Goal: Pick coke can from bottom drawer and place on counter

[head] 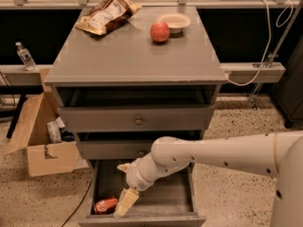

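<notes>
The coke can point(106, 205) lies on its side in the front left corner of the open bottom drawer point(173, 195), just to the left of the hand point(125, 203); whether the two touch cannot be told. The hand hangs inside the drawer, tilted down and to the left, its tip near the front wall; it is spread wide open. The pale arm reaches in from the right and bends at the wrist above the drawer. On the counter point(132, 56) sit an apple point(160, 32), a bowl point(174, 21) and a snack bag point(106, 14).
</notes>
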You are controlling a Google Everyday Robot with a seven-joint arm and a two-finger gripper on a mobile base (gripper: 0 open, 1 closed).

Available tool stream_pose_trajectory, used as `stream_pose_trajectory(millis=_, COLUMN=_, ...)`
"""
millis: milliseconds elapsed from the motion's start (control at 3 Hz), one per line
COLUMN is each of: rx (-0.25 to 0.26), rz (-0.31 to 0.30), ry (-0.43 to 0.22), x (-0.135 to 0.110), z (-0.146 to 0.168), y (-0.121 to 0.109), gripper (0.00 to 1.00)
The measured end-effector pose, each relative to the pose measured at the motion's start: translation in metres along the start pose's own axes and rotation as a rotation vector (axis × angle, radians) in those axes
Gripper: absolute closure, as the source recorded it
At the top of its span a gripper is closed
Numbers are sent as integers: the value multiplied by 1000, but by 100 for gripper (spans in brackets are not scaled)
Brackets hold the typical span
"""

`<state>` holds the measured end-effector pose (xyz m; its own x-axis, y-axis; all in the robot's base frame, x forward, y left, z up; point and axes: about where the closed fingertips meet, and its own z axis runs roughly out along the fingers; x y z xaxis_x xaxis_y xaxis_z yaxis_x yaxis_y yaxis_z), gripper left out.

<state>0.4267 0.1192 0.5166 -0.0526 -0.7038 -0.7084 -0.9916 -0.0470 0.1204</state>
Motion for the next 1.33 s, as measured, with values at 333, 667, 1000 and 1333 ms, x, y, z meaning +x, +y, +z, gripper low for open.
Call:
stream_pose_trajectory(millis=333, rx=26, rz=-34, ry=17, x=46, z=35, y=-38, gripper=0)
stream_pose_trajectory(millis=667, rx=31, rz=-61, ry=37, x=88, z=68, y=-72, gripper=0)
stream_pose_trajectory(millis=1000, rx=73, rz=-63, ry=97, x=122, z=102, y=-99, gripper=0)
stream_pose_trajectory(millis=1333, rx=72, rz=-68, ry=102, x=124, z=106, y=-101, gripper=0)
